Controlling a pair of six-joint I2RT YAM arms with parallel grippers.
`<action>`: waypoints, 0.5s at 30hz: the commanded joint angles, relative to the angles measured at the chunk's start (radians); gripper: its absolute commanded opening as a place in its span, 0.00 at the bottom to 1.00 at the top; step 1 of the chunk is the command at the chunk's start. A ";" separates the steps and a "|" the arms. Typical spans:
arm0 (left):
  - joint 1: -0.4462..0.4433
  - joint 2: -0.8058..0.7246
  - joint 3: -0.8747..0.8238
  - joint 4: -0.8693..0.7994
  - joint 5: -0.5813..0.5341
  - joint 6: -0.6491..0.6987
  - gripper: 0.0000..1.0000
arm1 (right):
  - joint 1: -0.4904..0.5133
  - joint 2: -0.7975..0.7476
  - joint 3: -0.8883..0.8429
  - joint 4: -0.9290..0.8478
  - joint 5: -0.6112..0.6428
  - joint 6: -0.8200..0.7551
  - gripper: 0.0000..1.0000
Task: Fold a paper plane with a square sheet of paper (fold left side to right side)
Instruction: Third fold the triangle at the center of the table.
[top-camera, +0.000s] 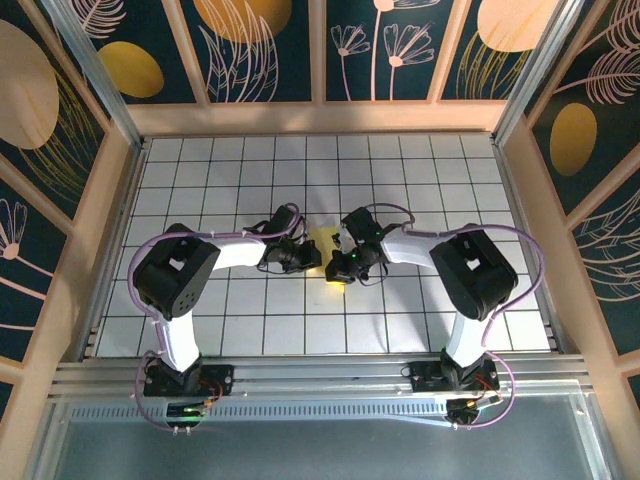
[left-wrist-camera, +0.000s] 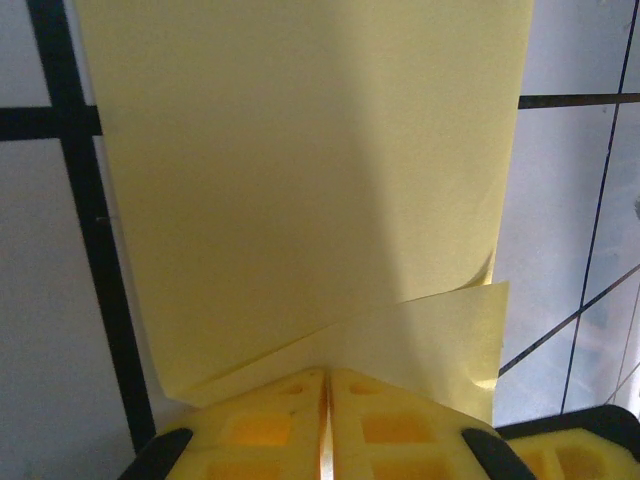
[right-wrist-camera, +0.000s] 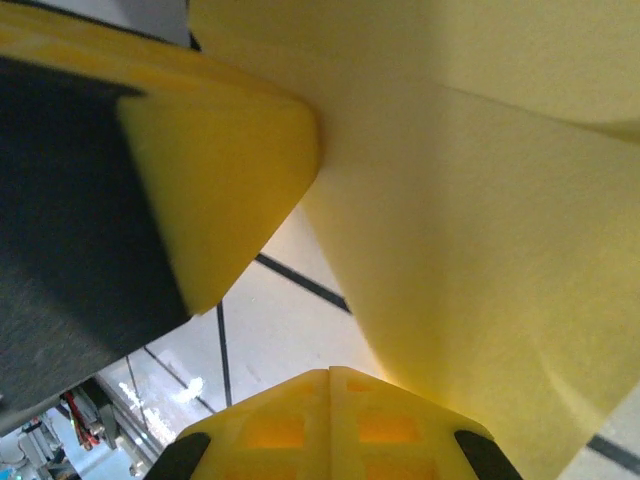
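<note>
The pale-yellow square sheet of paper (top-camera: 323, 240) lies at the middle of the white grid table, between the two grippers. In the left wrist view the sheet (left-wrist-camera: 300, 180) spreads away from me, with a folded flap (left-wrist-camera: 420, 340) lifting at its near edge. My left gripper (left-wrist-camera: 328, 375) is shut on that near edge; from above it (top-camera: 312, 258) sits at the sheet's left. My right gripper (right-wrist-camera: 329, 372) is shut with nothing seen between its jaws, the sheet (right-wrist-camera: 480, 250) curving up just beside its right finger. It (top-camera: 340, 276) sits at the sheet's near right. The paper plane shape is not formed.
The white tiled table (top-camera: 200, 180) is walled by wooden rails (top-camera: 120, 200) on the left, back and right. A metal rail (top-camera: 320, 375) runs along the near edge by both arm bases. The left gripper's yellow finger (right-wrist-camera: 220, 170) is close beside the right gripper.
</note>
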 joint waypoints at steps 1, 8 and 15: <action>0.003 0.032 0.004 -0.073 -0.040 0.016 0.11 | 0.005 0.025 0.031 0.009 0.032 0.012 0.00; 0.003 0.040 0.036 -0.108 -0.064 0.033 0.10 | -0.001 0.019 0.005 -0.065 0.079 0.010 0.00; 0.002 0.050 0.055 -0.156 -0.114 0.068 0.10 | -0.028 -0.048 -0.083 -0.085 0.079 0.027 0.00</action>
